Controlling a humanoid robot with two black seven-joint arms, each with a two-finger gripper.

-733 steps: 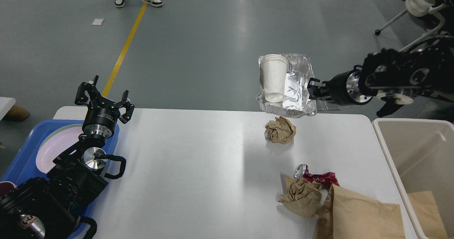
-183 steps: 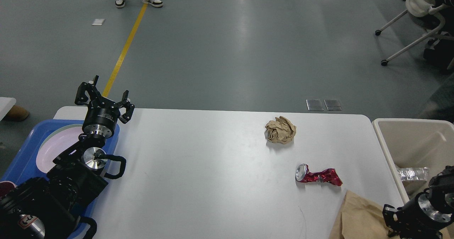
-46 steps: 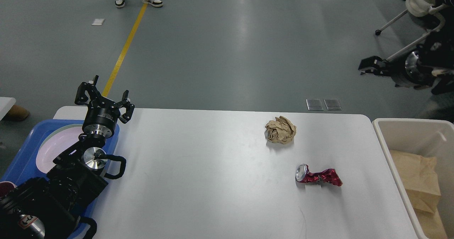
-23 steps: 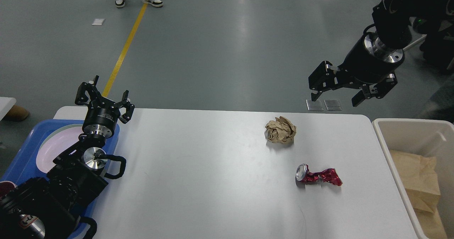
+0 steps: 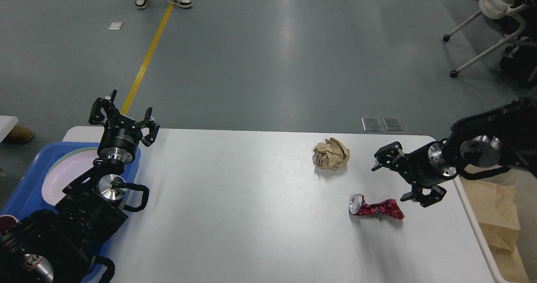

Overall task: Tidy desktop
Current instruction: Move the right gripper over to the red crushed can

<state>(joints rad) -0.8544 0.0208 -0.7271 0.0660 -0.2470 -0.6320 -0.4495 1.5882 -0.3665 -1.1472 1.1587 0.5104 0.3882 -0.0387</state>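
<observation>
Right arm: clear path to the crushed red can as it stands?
Probably yes. The right gripper is open, just right of the crushed red can, and nothing sits between them. The can lies alone on the desktop; the crumpled paper ball lies apart, farther back.

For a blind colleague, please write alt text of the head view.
The open right end effector hovers over the white desktop near a crushed red can and a crumpled paper ball. The open left end effector hangs above a blue tray.
</observation>
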